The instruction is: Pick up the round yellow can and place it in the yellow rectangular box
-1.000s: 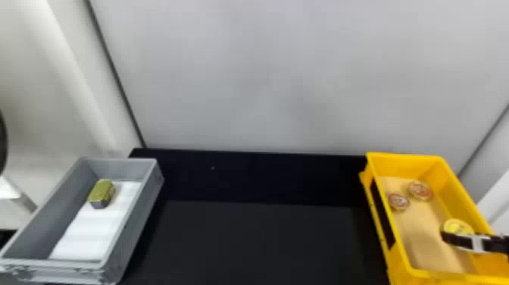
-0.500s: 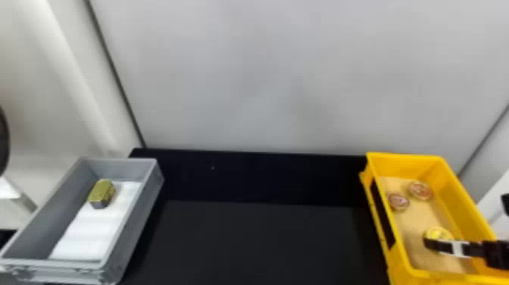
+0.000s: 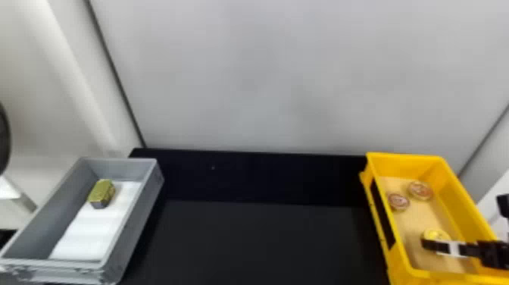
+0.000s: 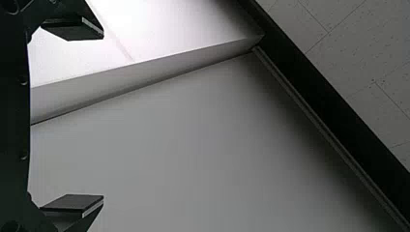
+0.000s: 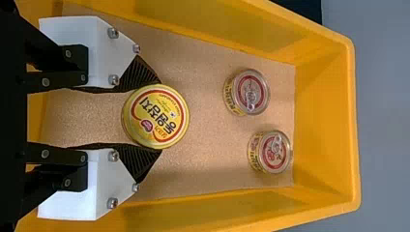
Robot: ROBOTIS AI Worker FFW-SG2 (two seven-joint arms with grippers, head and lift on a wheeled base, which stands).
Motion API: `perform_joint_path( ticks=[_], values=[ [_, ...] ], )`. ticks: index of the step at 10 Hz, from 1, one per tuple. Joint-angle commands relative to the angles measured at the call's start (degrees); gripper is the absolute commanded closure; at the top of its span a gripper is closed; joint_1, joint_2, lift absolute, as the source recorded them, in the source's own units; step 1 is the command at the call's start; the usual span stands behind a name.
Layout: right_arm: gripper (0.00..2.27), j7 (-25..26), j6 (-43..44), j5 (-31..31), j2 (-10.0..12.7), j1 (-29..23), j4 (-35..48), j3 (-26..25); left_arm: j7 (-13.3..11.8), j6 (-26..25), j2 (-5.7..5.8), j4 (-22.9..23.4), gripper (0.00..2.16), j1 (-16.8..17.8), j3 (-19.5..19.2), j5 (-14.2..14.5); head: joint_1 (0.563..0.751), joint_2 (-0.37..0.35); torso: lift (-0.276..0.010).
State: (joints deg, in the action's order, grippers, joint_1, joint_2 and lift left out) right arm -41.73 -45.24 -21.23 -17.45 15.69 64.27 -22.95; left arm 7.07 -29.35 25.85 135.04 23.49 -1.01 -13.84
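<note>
Right gripper [image 3: 428,243]: extended across the right edge of the yellow box [image 3: 401,157], positioned near its front edge, fingers clamped in a grip. Left gripper [image 4: 103,117]: fingers spread wide.

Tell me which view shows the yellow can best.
The right wrist view: the yellow can lies close, whole top visible, by the right gripper. The head view shows it smaller, partly hidden by the gripper; the left wrist view looks onto a pale panel.

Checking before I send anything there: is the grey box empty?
No, a green-gold block sits in the grey box, towards its far end.
</note>
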Motion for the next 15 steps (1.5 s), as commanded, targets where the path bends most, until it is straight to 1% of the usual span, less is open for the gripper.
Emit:
perform_joint_path(
  ticks=[1, 3, 5, 6, 7, 8, 9, 10, 11, 12, 13, 14, 15],
  values=[
    [0.77, 0.5, 0.0, 0.7, -0.5, 0.3, -1.0, 0.0, -0.1, 0.1, 0.00, -0.1, 0.09, 0.2, 0.2, 0.0, 0.663, 0.054, -0.010],
    [0.73, 0.8, -0.2, 1.2, -0.7, 0.5, -1.1, -0.1, -0.1, 0.1, -0.09, -0.2, 0.09, 0.3, 0.4, 0.0, 0.663, 0.054, -0.010],
    [0.37, 2.3, -1.2, 1.9, -0.7, 0.5, 0.1, -0.1, 0.1, 0.1, -0.18, -0.2, 0.09, 0.3, 0.4, 0.0, 0.663, 0.054, -0.010],
    [0.35, 3.3, -2.1, 2.2, -0.7, 0.5, 0.8, 0.2, -0.1, 0.1, -0.18, -0.2, 0.09, 0.4, 0.4, 0.0, 0.663, 0.054, -0.010],
    [0.28, 5.7, -3.9, 2.2, -0.6, 0.3, 2.3, 1.0, -0.1, 0.1, -0.18, -0.2, 0.09, 0.4, 0.4, 0.0, 0.663, 0.054, -0.010],
    [0.21, 6.4, -3.9, 2.4, -0.4, 0.0, 3.4, 1.2, -0.1, 0.1, -0.18, -0.2, 0.09, 0.3, 0.3, 0.0, 0.663, 0.054, -0.010],
    [0.19, 5.6, -3.0, 3.6, -0.6, 0.1, 3.8, 1.2, -0.2, 0.1, -0.18, -0.2, 0.09, 0.2, 0.1, 0.0, 0.663, 0.054, -0.010],
    [0.17, 5.2, -3.7, 4.2, -0.6, -0.8, 7.4, 1.2, -0.4, 0.1, -0.18, -0.2, 0.09, 0.2, 0.2, 0.0, 0.663, 0.054, -0.010],
    [0.15, 5.3, -5.9, 4.9, -0.5, -2.2, 14.5, 0.9, -0.2, 0.2, -0.27, -0.2, 0.09, 0.2, 0.2, 0.0, 0.663, 0.054, -0.010],
    [0.15, 6.2, -8.9, 4.8, -0.5, -3.5, 22.9, 1.3, -0.3, 0.0, -0.62, -0.2, 0.09, 0.0, 0.0, 0.0, 0.663, 0.054, -0.010],
    [0.15, 6.5, -10.7, 4.5, -0.7, -3.9, 30.5, 1.2, -0.3, 0.0, -0.62, -0.2, 0.09, -0.1, 0.0, 0.0, 0.663, 0.054, -0.010],
    [0.15, 6.8, -11.0, 4.5, -0.7, -3.4, 37.3, 1.2, -0.3, -0.1, -0.71, -0.2, 0.09, 0.0, -0.1, 0.0, 0.663, 0.054, -0.010],
    [0.15, 8.6, -11.0, 4.5, -0.7, -1.7, 43.9, 2.2, -0.3, -0.1, -0.71, -0.2, 0.09, -0.1, 0.0, 0.0, 0.663, 0.054, -0.010]
  ],
)
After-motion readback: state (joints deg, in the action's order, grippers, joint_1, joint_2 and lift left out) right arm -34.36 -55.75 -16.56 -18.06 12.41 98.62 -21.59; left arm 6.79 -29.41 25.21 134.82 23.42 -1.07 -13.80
